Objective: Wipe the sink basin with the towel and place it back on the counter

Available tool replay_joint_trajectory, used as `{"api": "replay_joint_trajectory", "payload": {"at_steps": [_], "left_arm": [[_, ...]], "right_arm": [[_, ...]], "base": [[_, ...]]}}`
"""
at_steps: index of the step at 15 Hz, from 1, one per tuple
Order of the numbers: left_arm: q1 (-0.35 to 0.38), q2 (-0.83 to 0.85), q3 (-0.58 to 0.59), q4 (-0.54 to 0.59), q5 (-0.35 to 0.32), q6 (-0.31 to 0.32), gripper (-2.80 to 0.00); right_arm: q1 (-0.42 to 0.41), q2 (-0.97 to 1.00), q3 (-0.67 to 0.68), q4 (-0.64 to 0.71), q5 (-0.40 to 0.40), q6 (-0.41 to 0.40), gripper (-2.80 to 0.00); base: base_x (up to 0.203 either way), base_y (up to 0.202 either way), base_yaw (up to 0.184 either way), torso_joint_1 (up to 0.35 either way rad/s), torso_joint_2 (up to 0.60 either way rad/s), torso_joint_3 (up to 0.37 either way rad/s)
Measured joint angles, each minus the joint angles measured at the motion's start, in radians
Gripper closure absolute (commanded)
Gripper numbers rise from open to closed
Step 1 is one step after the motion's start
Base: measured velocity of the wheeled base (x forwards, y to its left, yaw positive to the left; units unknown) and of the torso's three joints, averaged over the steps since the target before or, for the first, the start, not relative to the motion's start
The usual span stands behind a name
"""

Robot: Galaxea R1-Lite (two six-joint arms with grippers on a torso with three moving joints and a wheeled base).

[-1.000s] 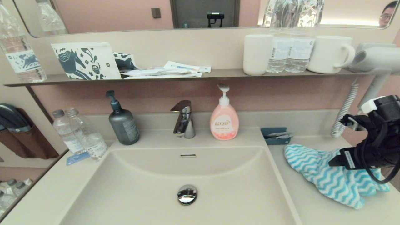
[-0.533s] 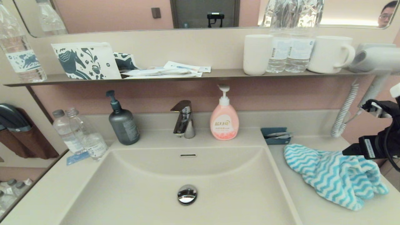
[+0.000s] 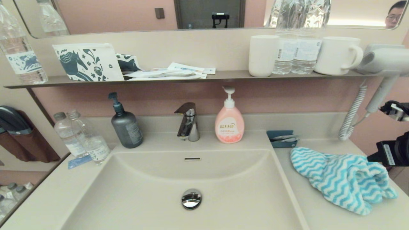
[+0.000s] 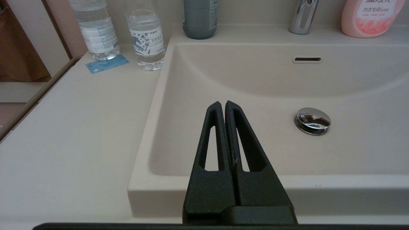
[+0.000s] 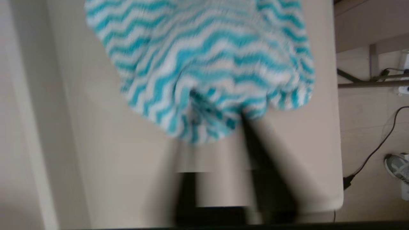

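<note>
The turquoise and white zigzag towel point(image 3: 343, 177) lies crumpled on the beige counter point(image 3: 319, 214), to the right of the sink basin point(image 3: 153, 195). My right arm point(image 3: 391, 153) is at the far right edge of the head view, clear of the towel. In the right wrist view the right gripper point(image 5: 217, 127) stands open over bare counter, with its tips near the towel point(image 5: 204, 64) edge and nothing between the fingers. My left gripper point(image 4: 222, 103) is shut and empty, held over the basin's front rim point(image 4: 179, 188), left of the chrome drain plug point(image 4: 312, 120).
A grey pump bottle point(image 3: 126, 126), the tap point(image 3: 188, 123) and a pink soap bottle point(image 3: 229, 123) stand behind the basin. Two water bottles point(image 3: 81, 139) are on the left counter. A small blue tray point(image 3: 282, 139) sits behind the towel. A hair dryer point(image 3: 380, 64) hangs at the right.
My right arm has pulled back to the right, off the towel. The towel stays on the counter, uncovered now.
</note>
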Motion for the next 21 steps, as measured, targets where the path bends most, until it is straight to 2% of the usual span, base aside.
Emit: {"api": "replay_joint_trajectory", "payload": {"at_steps": [7,14,19,21], "left_arm": [[0.000,0.000,0.000,0.000,0.000,0.000,0.00],[0.000,0.000,0.000,0.000,0.000,0.000,0.00],[0.000,0.000,0.000,0.000,0.000,0.000,0.00],[0.000,0.000,0.000,0.000,0.000,0.000,0.00]], "right_arm": [[-0.002,-0.202,0.039,0.122,0.014,0.001,0.00],[-0.039,-0.553,0.141,0.234,0.013,-0.006,0.00],[0.015,-0.870,0.182,0.462,0.011,-0.053,0.00],[0.036,-0.997,0.209,0.495,0.009,-0.057,0.00]], "base": [[0.000,0.000,0.000,0.000,0.00,0.000],[0.000,0.000,0.000,0.000,0.00,0.000],[0.000,0.000,0.000,0.000,0.00,0.000],[0.000,0.000,0.000,0.000,0.00,0.000]]}}
